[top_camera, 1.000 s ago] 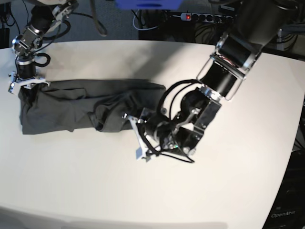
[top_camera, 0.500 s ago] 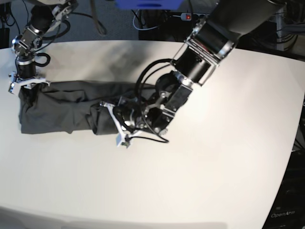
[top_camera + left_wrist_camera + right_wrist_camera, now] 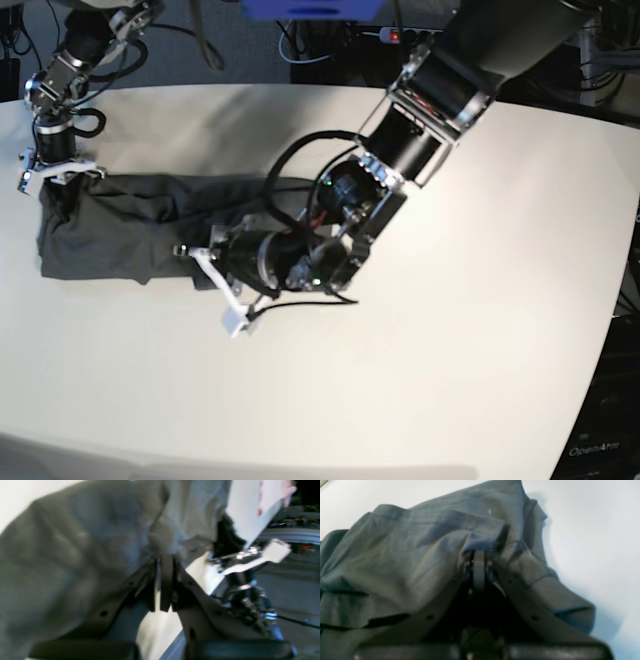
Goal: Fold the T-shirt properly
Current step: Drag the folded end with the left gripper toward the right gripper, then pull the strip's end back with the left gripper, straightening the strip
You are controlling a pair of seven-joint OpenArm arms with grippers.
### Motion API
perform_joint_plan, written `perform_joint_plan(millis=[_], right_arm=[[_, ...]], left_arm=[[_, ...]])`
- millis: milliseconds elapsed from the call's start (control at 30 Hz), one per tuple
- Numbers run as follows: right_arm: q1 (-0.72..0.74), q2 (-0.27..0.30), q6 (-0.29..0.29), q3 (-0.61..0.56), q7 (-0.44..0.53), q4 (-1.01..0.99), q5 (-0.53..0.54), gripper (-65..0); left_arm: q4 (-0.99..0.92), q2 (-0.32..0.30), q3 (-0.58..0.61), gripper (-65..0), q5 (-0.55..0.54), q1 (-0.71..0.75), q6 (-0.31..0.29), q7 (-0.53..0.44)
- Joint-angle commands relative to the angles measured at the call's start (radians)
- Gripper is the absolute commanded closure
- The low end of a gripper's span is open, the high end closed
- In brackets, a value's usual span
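Note:
The dark grey T-shirt [image 3: 120,225] lies as a long rumpled band on the white table [image 3: 480,330], at the left in the base view. My left gripper [image 3: 192,254] reaches over the band's middle, shut on a bunched fold of the T-shirt [image 3: 75,555]. In the left wrist view its fingers [image 3: 165,580] pinch cloth between them. My right gripper [image 3: 55,180] is shut on the band's far-left end. The right wrist view shows its fingers [image 3: 479,567] closed on a hemmed edge of the T-shirt [image 3: 395,562], near a small white mark [image 3: 489,511].
A power strip [image 3: 420,36] with a red light and cables lie behind the table's far edge. The left arm's thick black body [image 3: 400,150] spans the table from the top right. The table's curved right edge [image 3: 610,330] runs down the side.
My left arm has swept left over the shirt, carrying the right end's cloth with it. The band now ends shorter on the right. The right gripper has stayed put.

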Motion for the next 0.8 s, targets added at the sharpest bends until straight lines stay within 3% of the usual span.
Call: perform_joint_plan(millis=[0,233,500,767], right_arm=[[-0.04,-0.026,-0.016,-0.006,-0.199,-0.029,-0.145,-0.1],[-0.049,-0.026,-0.016,-0.006,-0.199,-0.029,-0.145,-0.1],[-0.05,-0.026,-0.016,-0.006,-0.199,-0.029,-0.145,-0.1],[-0.047,-0.028,-0.016,-0.006,-0.199,-0.029,-0.145,-0.1]], left_arm=[[0.041,0.015,-0.004,-2.0,-0.025,-0.029,-0.006,-0.028],[0.149,0.0,-0.005,-2.0,-0.065,0.006,-0.008,-0.036],[0.231,-0.155,-0.01,-2.0,-0.132,0.033,-0.001,0.028],[0.226,-0.218,0.001,-2.0,-0.095,0.06,-0.001,0.028]])
